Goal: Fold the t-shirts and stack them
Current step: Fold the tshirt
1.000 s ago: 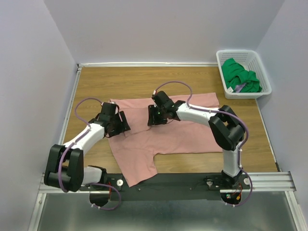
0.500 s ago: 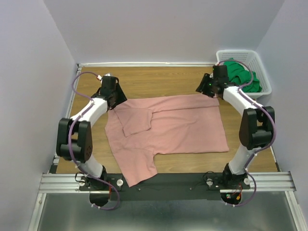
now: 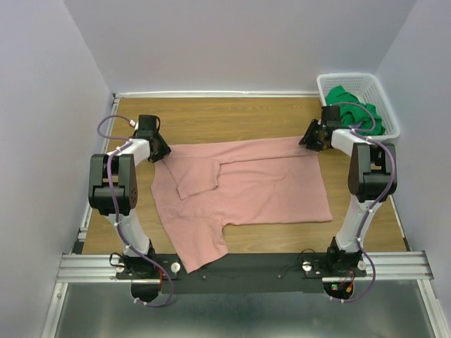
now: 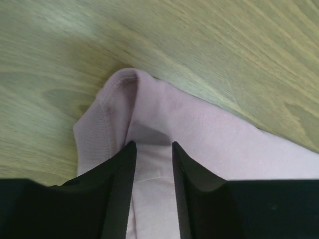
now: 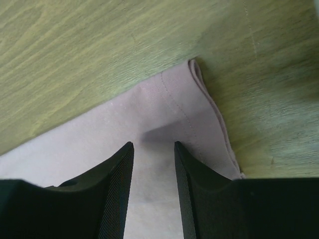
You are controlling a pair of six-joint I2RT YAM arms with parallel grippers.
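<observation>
Wooden table, lilac walls | pink t-shirt spread flat | left gripper upper left, right gripper upper right, each narrowly pinching a corner.

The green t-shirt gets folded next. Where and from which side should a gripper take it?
Pinch a raised fold at the top of the green t-shirt, coming straight down: it lies crumpled inside the basket, whose lattice walls block any sideways approach.

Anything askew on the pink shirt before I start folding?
Yes. The pink t-shirt lies crooked: a flap near its left end is folded back onto the body, and its near-left part drapes past the front edge onto the black rail.
</observation>
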